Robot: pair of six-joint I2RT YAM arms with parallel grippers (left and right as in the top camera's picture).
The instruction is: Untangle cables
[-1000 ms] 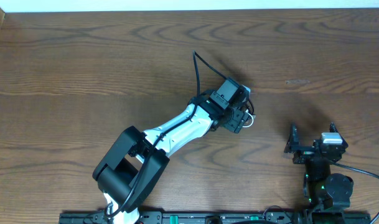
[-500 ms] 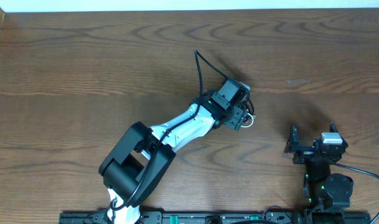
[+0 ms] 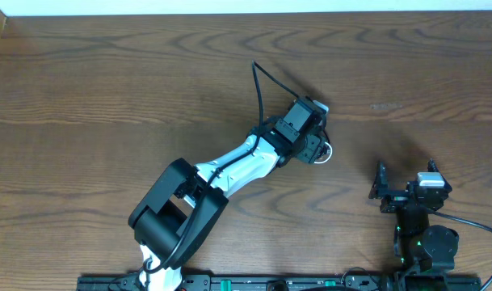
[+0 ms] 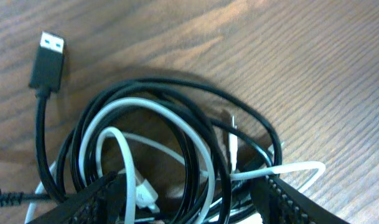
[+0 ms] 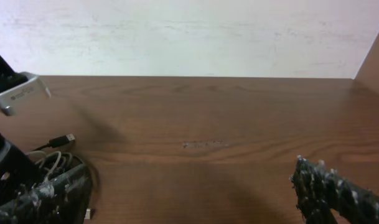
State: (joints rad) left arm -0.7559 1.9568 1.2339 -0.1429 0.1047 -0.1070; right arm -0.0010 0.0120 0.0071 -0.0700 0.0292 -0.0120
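Note:
The cables lie knotted in one bundle of black and white loops. In the left wrist view the white cable (image 4: 124, 152) winds through the black cable (image 4: 177, 84), whose black USB plug (image 4: 48, 59) lies free at the upper left. My left gripper (image 4: 188, 182) is open, with its fingers on either side of the bundle. In the overhead view it (image 3: 319, 144) covers most of the bundle, and only a white loop (image 3: 327, 152) shows. My right gripper (image 3: 405, 172) is open and empty, well to the right of the bundle. Its own view (image 5: 189, 199) shows the cables (image 5: 55, 160) at the far left.
A thicker black arm wire (image 3: 258, 89) arcs up from the left arm's wrist over the wood table (image 3: 108, 97). A pale wall (image 5: 189, 31) runs along the table's far edge. A raised side panel (image 5: 373, 56) stands at the far right.
My left gripper has shifted slightly toward the far edge of the table over the cable bundle, and the white loop has moved with it. The right arm has not moved.

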